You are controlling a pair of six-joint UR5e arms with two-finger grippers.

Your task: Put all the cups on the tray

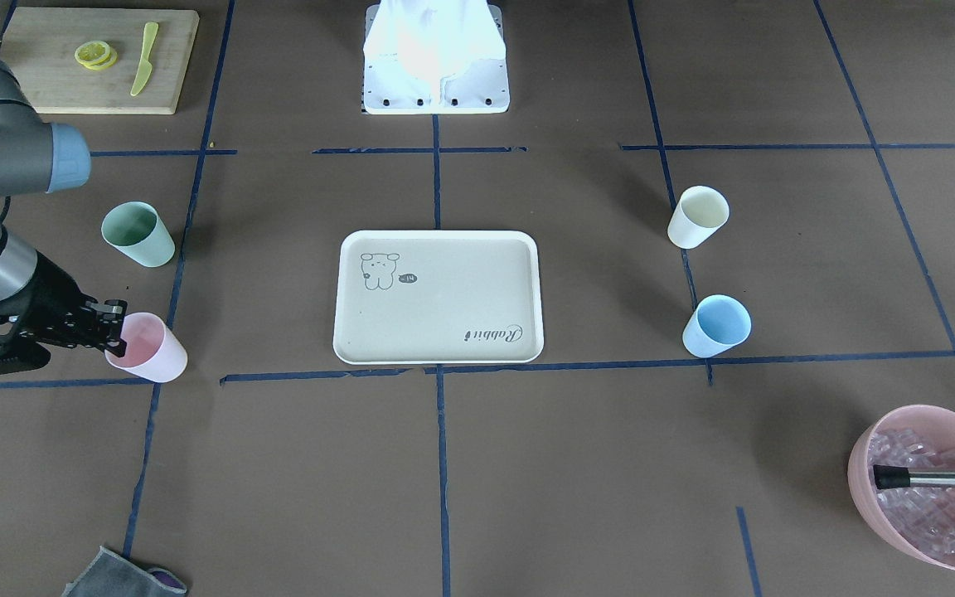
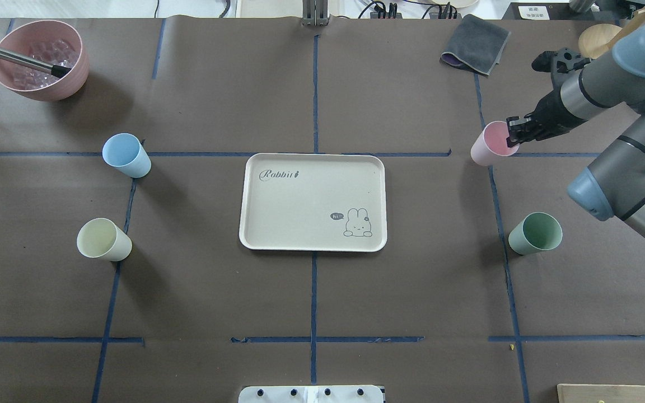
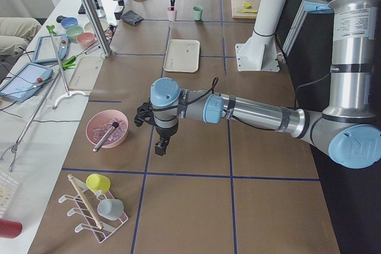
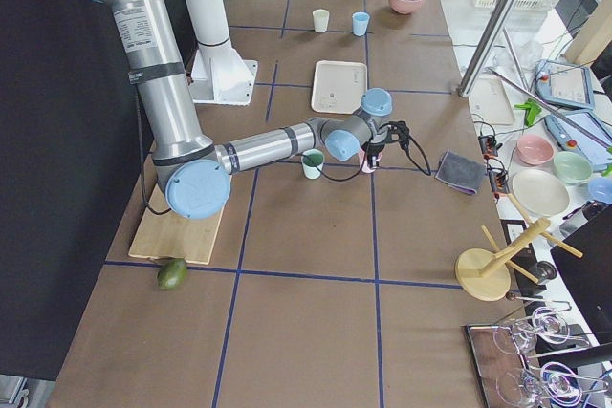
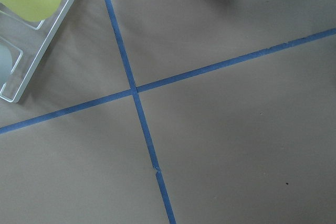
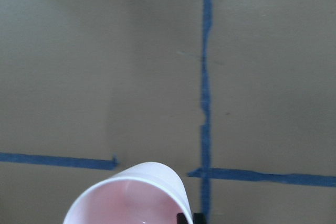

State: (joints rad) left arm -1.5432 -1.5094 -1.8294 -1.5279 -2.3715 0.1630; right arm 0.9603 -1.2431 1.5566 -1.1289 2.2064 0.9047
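The right pincer [image 2: 514, 134] grips the pink cup [image 2: 487, 148] by its rim. On the table [image 2: 216, 302], the mint cup [image 2: 535, 234] stands right of the tray [image 2: 300, 207] and the cream cup [image 2: 104, 239] left. Farther back, the pink cup is right of it and the blue cup [image 2: 126, 155] left. The left pincer [image 3: 161, 145] hangs well left of the tray; I cannot tell how far open it is.

Even, bright room light — soft shadows; white robot base [image 1: 436, 58] blown out; wrist views slightly soft.
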